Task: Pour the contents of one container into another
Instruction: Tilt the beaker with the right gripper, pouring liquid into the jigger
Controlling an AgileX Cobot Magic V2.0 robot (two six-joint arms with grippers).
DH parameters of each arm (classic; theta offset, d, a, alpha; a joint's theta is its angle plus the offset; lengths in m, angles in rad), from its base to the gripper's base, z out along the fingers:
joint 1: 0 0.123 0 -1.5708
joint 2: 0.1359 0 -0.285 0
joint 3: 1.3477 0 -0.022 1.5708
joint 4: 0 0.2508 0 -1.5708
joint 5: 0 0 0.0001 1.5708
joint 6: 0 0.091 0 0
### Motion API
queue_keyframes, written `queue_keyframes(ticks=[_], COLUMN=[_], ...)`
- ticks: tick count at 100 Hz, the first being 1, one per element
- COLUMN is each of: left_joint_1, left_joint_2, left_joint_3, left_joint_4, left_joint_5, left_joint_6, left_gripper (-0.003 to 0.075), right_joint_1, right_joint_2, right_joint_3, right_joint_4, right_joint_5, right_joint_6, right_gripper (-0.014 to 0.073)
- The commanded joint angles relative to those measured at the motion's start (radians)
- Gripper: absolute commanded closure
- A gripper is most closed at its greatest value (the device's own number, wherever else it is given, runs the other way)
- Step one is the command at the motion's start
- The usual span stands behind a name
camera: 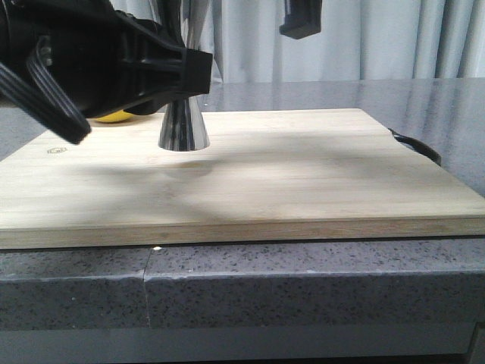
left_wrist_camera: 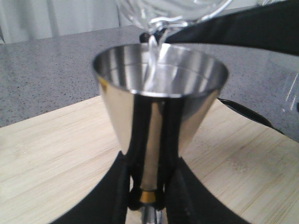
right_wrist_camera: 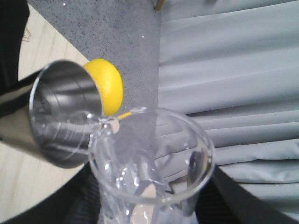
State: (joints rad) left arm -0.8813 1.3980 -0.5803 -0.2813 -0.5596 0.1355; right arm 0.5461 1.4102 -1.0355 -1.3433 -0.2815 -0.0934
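Note:
The steel jigger (camera: 183, 129) is held upright just above the wooden cutting board (camera: 303, 174). My left gripper (left_wrist_camera: 148, 189) is shut on its narrow waist, and the open upper cup (left_wrist_camera: 159, 88) fills the left wrist view. The clear glass beaker (right_wrist_camera: 149, 163) is held in my shut right gripper (right_wrist_camera: 152, 207). It is tilted, with its lip over the jigger's rim (right_wrist_camera: 96, 119). A thin stream of clear liquid (left_wrist_camera: 152, 56) runs from the beaker (left_wrist_camera: 173, 11) into the cup. In the front view the left gripper hides the jigger's waist, the picture's upper edge cuts off its top, and the beaker is out of sight.
A yellow lemon (right_wrist_camera: 108, 86) lies on the board just behind the jigger, a sliver of the lemon (camera: 114, 117) showing under the left arm. The board rests on a grey speckled counter (camera: 303, 280). A black handle (camera: 418, 145) lies at the board's right edge. Grey curtains hang behind.

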Motion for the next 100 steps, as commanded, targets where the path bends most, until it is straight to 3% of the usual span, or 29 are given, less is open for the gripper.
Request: queue_keyframes(ticks=[1, 100], left_joint_1=[-0.007, -0.007], left_joint_2=[-0.035, -0.035], left_joint_3=[-0.033, -0.033], left_joint_4=[0.009, 0.009], left_joint_5=[-0.095, -0.095], left_joint_6=[-0.012, -0.012], left_gripper=[0.0732, 0.0732], right_joint_1=[-0.001, -0.001], right_joint_2=[-0.042, -0.042], right_joint_3=[-0.038, -0.060], right_joint_4=[0.012, -0.033], right_joint_5=[-0.012, 0.006], right_joint_6=[-0.008, -0.008], right_gripper=[0.0323, 0.0323])
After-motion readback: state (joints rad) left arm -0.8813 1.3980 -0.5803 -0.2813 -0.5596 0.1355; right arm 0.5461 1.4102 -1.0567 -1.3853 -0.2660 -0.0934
